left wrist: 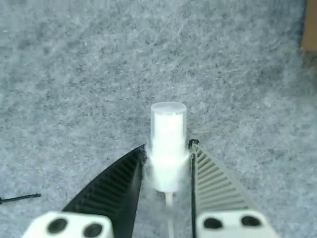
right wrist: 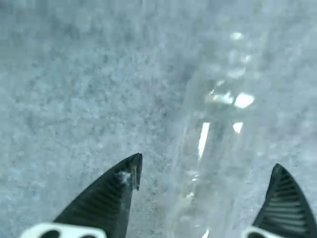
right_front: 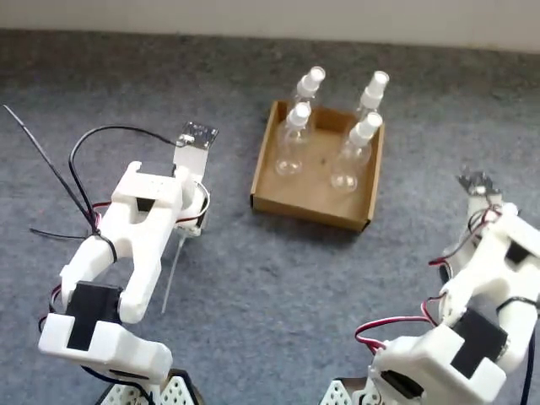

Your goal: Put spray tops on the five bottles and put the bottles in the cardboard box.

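Between the jaws of the left end effector, the fifth spray top is clamped by its collar, and its thin dip tube sticks out nearly level toward the robot's base. The uncapped clear bottle lies between the spread jaws of the right end effector, which does not grip it. This bottle lies on its side on the grey worktop. Four capped bottles stand in the cardboard box.

Close the right jaws before mating. An unheld bottle will probably roll or slide under the top. Align the dip tube with the neck, because a flexible tube that misses may bend or skew the top.
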